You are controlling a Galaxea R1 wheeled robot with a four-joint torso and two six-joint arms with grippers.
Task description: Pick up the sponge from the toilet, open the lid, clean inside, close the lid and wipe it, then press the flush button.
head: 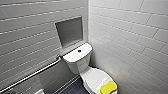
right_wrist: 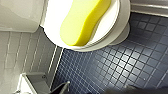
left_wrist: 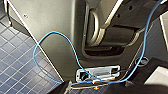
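The right tool (right_wrist: 96,90) shows as dark pieces at the edge of its wrist view. I cannot tell how far it is spread, and it holds and touches nothing that can be seen. It hangs above the sponge (right_wrist: 83,21), well apart from it. I cannot tell the spread of the left tool (left_wrist: 96,90) either. Its wrist view looks onto the robot's own grey body (left_wrist: 57,30), with a thin blue cable (left_wrist: 50,33) looping across it.

The sponge is bright yellow with a pinched waist. It lies flat on the lid (head: 93,76) toward the lid's front edge, and is much smaller than the lid. The lid is down over the bowl of the toilet (head: 75,65), so the inside is hidden. Behind the lid stands the white tank, with the flush button (head: 79,51) as a small dark dot in the middle of its flat top.

Above the tank a grey rectangular niche (head: 69,31) is set into the wall. A metal grab bar (head: 32,75) runs along that wall beside the tank, slanting down in the head view. The toilet sits in a corner between two walls (head: 130,37) of long white tiles. The floor (right_wrist: 120,65) is laid with small dark blue square tiles and meets the foot of the toilet and the wall base.
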